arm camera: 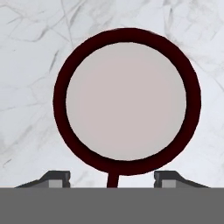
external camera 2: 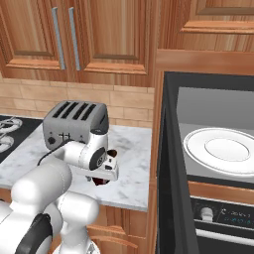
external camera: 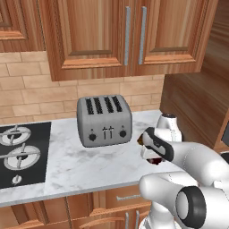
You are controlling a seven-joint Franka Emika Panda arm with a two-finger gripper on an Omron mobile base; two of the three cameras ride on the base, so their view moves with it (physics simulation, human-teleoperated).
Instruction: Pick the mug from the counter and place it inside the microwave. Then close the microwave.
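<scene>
The mug (arm camera: 127, 100) stands upright on the marble surface (external camera: 80, 163), right of the toaster (external camera: 104, 120), mouth up, directly under the pincer (arm camera: 113, 178). In the hand view its dark red rim sits just above the two fingertips (arm camera: 56, 178), with the handle running down between them. The jaws look partly open, straddling the handle side; I cannot tell whether they grip it. The open microwave (external camera 2: 213, 149) lies well to the right.

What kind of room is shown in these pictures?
A rendered home kitchen, most likely: a toaster stands on a marble counter beside a stove top, wooden cabinets hang above, and an open microwave is built in.
</scene>
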